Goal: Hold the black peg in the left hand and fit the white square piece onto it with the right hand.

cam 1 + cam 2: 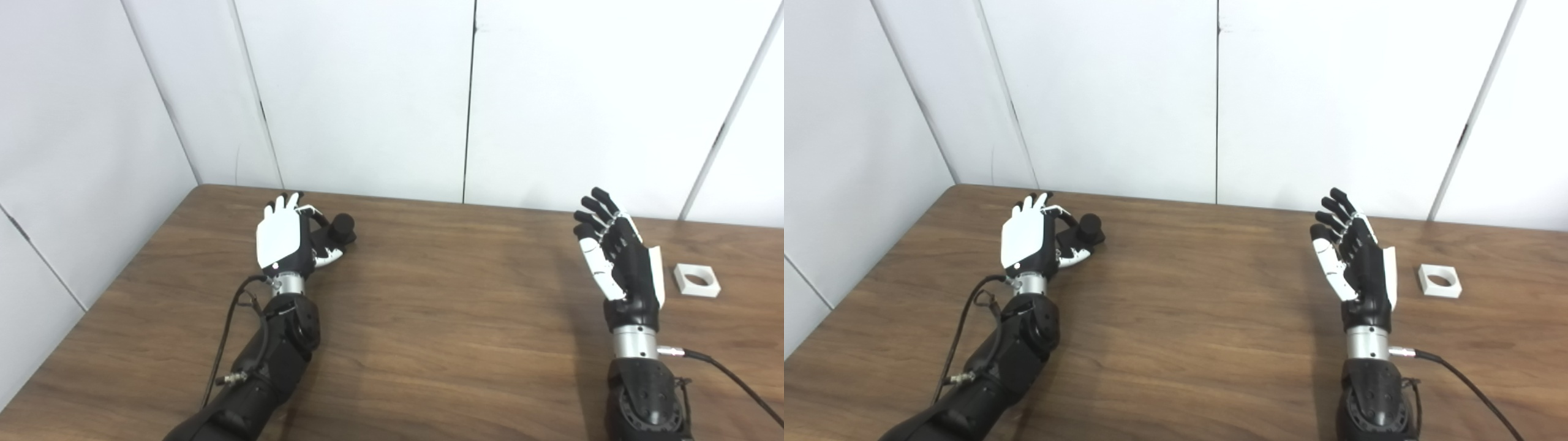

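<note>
The black peg (pixel 343 228) stands upright on the wooden table (pixel 441 306) at the back left. My left hand (pixel 285 236) is right beside it on its left, palm facing the peg, fingers straight and apart, thumb reaching under the peg's near side; whether it touches is unclear. The white square piece (pixel 697 280), with a round hole in its middle, lies flat on the table at the right. My right hand (pixel 618 257) is raised open a short way to its left, fingers spread and pointing up, holding nothing.
White wall panels (pixel 367 92) close the table's far edge and left side. A cable (pixel 729 376) trails from the right wrist toward the lower right corner; another cable (pixel 226 331) loops beside the left forearm.
</note>
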Motion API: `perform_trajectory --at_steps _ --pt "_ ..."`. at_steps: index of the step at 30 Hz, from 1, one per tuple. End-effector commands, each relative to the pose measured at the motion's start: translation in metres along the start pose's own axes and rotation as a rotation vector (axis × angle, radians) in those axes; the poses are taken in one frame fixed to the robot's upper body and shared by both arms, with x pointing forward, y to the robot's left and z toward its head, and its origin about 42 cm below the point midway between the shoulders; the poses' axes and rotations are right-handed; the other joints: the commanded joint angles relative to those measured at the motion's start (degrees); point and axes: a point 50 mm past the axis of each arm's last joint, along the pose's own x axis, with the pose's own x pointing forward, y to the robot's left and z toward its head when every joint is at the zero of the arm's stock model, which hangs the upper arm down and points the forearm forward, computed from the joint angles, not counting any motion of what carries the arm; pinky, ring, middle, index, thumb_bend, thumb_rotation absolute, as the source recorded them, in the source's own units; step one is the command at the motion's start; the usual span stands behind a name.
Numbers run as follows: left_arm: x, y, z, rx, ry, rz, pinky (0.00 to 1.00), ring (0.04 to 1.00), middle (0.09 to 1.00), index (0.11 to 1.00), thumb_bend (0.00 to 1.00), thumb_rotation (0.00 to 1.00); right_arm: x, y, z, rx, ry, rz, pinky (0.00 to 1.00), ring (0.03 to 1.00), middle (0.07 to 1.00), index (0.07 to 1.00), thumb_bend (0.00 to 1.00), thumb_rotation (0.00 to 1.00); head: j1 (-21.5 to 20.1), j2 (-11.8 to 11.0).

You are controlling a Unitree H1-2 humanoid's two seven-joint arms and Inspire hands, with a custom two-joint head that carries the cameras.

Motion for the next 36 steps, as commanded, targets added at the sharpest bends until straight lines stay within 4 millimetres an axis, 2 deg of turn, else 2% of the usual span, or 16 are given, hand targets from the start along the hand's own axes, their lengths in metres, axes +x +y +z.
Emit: perform_trajectory --at_steps 1,13,27,31,36 --pt "0.013 0.011 -0.001 0.022 -0.004 0.034 1.00 0.971 0.918 0.487 0.51 0.09 -0.029 -0.013 -0.021 -0.018 0.064 -0.013 0.71 0.778 0.825 0.846 0.50 0.60 0.0 0.1" --pt "0.001 0.006 0.006 -0.039 -0.045 -0.023 1.00 0.973 0.914 0.485 0.51 0.09 -0.029 -0.011 -0.021 -0.026 0.062 -0.012 0.71 0.776 0.823 0.844 0.51 0.63 -1.5 0.5" --pt "-0.031 0.004 0.039 -0.173 -0.205 -0.137 1.00 0.977 0.919 0.487 0.51 0.10 -0.031 -0.008 -0.019 -0.033 0.055 -0.011 0.72 0.776 0.824 0.846 0.48 0.62 -3.6 1.0" --pt "-0.039 0.004 0.045 -0.168 -0.262 -0.172 1.00 0.985 0.926 0.488 0.51 0.10 -0.031 -0.007 -0.018 -0.028 0.053 -0.013 0.71 0.777 0.824 0.846 0.46 0.59 -4.1 1.2" --pt "-0.046 0.005 0.050 -0.201 -0.315 -0.226 1.00 1.000 0.943 0.488 0.51 0.10 -0.031 -0.005 -0.017 -0.055 0.042 -0.014 0.72 0.777 0.821 0.845 0.47 0.61 -5.3 1.4"
